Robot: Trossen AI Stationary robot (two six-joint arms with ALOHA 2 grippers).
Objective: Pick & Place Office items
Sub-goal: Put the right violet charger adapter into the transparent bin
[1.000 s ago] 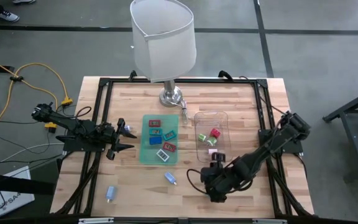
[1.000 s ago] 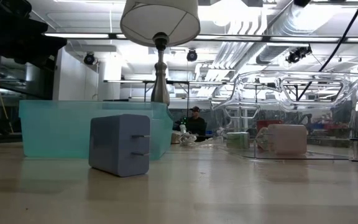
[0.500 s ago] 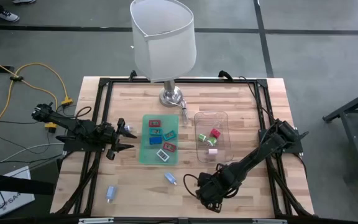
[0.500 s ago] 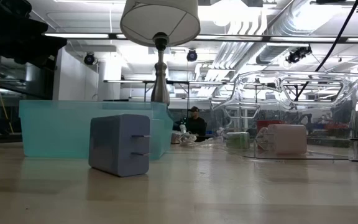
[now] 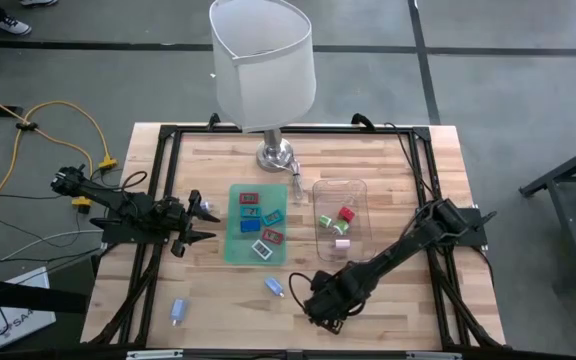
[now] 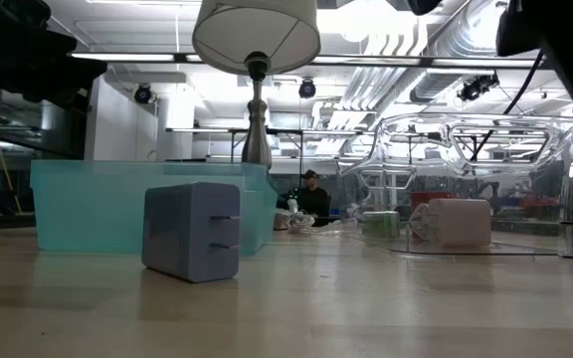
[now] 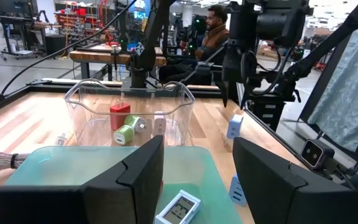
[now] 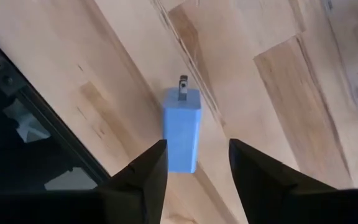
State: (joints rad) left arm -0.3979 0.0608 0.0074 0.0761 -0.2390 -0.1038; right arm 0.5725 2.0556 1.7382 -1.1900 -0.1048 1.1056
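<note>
The right gripper point(image 5: 313, 297) hangs over the table's near edge, fingers spread, with a light blue charger point(image 8: 181, 129) lying on the bare wood point(image 5: 388, 160) straight ahead between them, untouched. The left gripper point(image 5: 200, 222) waits beside the green bin point(image 5: 236, 240), its fingers apart and empty. Flat pieces lie in the bin; red, green and pink ones sit in the clear tray point(image 5: 360, 215) (a lamp point(image 5: 264, 70) stands behind).

Lab: exposed ceiling ducts point(image 6: 446, 40), workbenches point(image 7: 98, 56)
</note>
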